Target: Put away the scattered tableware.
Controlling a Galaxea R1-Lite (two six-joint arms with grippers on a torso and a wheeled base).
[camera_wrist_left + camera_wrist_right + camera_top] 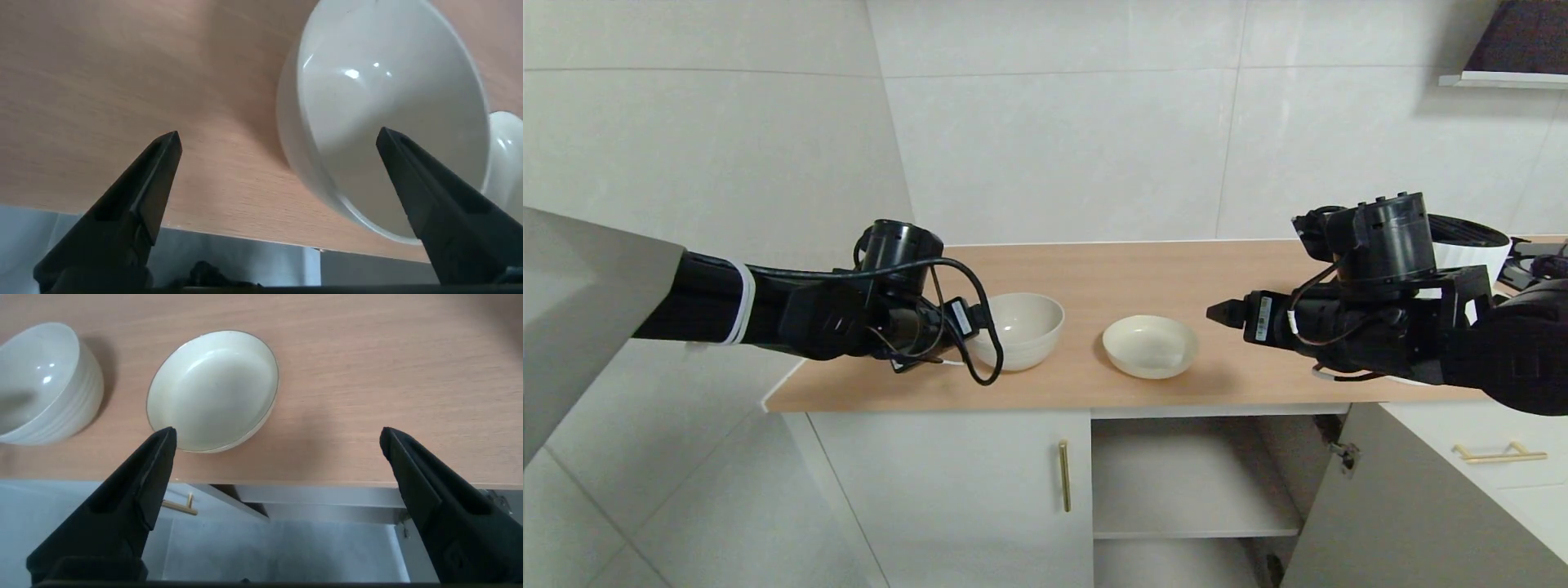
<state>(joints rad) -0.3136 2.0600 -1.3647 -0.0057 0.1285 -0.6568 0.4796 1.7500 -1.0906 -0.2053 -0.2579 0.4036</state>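
Claws both spread wide, holding nothing: your left claw [278,137] sits beside the deep bowl [384,114], your right claw [278,433] above the tabletop [368,367] near the shallow bowl [214,388].

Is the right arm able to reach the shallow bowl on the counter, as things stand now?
Probably yes. The right gripper is open and hangs close to the shallow bowl, with only bare counter between them. The deep bowl stands apart, on the other side.

The wooden worktop [1111,273] carries a deep white bowl [1023,328]; a shallow dish [1150,346] sits near the bowl's right, not touching.
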